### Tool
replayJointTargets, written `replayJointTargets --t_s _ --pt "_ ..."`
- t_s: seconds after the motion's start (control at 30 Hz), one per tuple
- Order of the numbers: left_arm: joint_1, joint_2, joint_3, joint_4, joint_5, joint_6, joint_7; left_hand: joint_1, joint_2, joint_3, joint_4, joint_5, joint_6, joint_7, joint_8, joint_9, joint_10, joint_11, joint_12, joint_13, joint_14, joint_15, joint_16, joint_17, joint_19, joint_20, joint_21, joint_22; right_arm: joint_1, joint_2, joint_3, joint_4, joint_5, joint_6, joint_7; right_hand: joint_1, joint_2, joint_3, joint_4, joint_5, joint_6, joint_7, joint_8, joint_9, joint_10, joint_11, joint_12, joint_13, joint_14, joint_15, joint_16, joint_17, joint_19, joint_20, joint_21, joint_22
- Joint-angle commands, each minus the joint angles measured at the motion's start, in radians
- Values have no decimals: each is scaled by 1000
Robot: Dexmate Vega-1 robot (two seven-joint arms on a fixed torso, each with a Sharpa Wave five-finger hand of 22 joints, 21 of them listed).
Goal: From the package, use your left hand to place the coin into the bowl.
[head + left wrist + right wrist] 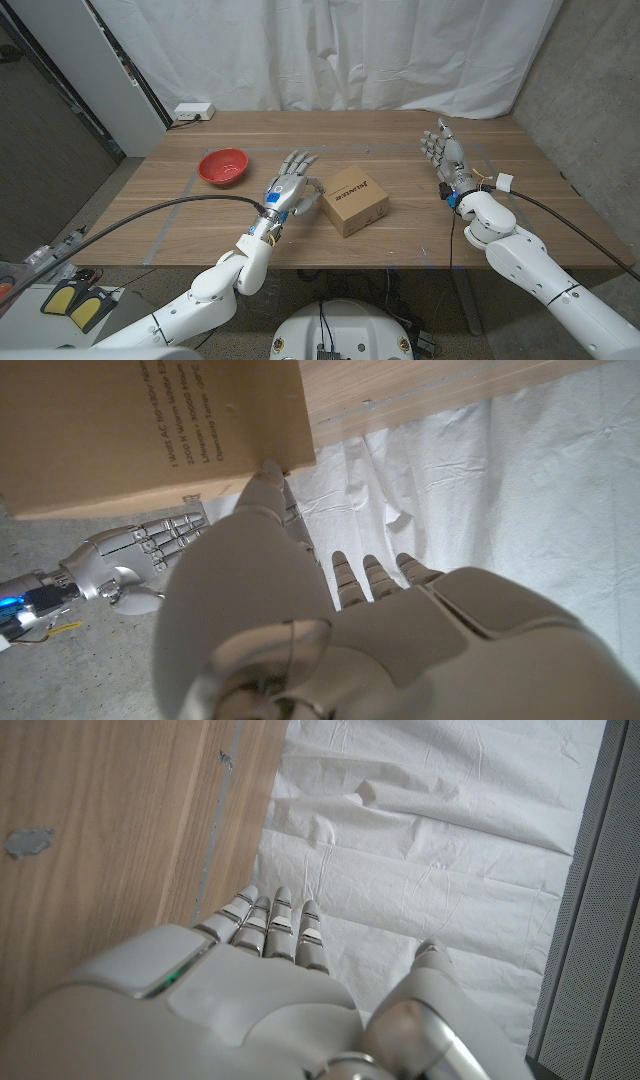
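Surface: wooden table point(420, 235), white curtain behind
Package point(353, 199): mid-table, just right of your left hand point(290, 187); coin unseen
Left hand: fingers spread, empty, nearer
Bowl point(223, 166): toward left edge

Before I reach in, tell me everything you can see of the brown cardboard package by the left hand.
The brown cardboard package is a small, low box with a printed black logo on top and lines of small black print on one side face, readable in the left wrist view. It looks closed; no coin shows. It sits flat on the wooden table near the middle, turned at an angle to the table's edges. The left hand stands right beside it, one fingertip at or very near an upper corner; contact is uncertain.
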Motion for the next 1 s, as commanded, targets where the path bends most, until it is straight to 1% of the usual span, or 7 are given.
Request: replayJointTargets --t_s 0.03,0.23,0.47,0.53,0.57,0.63,1.0 --pt "4 -3 -9 10 -12 -25 36 -8 11 -1 12 1 40 15 8 0 21 -5 8 2 18 -44 9 3 10 3 8 3 0 1 -1 -5 -6 8 -1 -6 7 -6 3 0 4 -2 0 3 5 -3 -1 4 5 5 2 3 1 -1 0 3" --pt "7 -3 -13 15 -17 -40 57 -20 18 -2 21 2 72 24 20 -6 47 -11 11 2 44 -54 14 4 25 6 11 3 -12 0 3 -16 -7 12 -5 -7 7 -7 3 0 4 -1 0 3 7 -1 0 4 5 4 2 3 1 0 0 3" --pt "11 -8 -17 26 -22 -57 89 -27 18 -3 24 3 100 16 30 -14 81 -16 17 2 76 -59 18 4 46 13 15 3 -25 -3 9 -31 -13 15 -14 -9 6 -8 4 0 3 -2 0 3 7 -5 0 4 5 5 2 4 1 0 0 3" --pt "11 -11 -17 30 -21 -59 97 -29 19 -3 24 5 105 25 35 -9 98 -15 20 2 85 -59 18 4 54 17 17 3 -28 -2 10 -33 -14 18 -16 -10 6 -8 4 0 3 -2 0 3 7 -5 0 4 6 5 2 4 1 0 0 3" --pt "11 -13 -18 32 -21 -60 102 -28 20 -2 24 6 104 26 38 -6 103 -16 19 2 93 -74 19 5 57 18 17 3 -29 -3 11 -35 -15 18 -17 -10 6 -9 4 0 4 -2 0 3 7 -5 0 4 6 4 2 4 1 0 0 3" --pt "10 -16 -18 36 -20 -63 111 -29 21 -2 25 7 104 24 41 -2 112 -17 21 2 101 -80 19 5 65 22 19 3 -33 -3 12 -39 -18 18 -20 -10 6 -9 4 0 3 -2 0 3 7 -5 0 4 6 4 2 4 1 -1 0 3" --pt "11 -16 -22 27 -13 -57 118 -33 28 2 27 12 94 38 58 20 153 -23 25 5 145 -85 26 7 82 24 19 3 -58 -4 23 -61 -24 29 -31 -13 5 -11 5 0 3 -2 0 3 8 -5 0 4 6 4 2 4 2 -1 1 3"
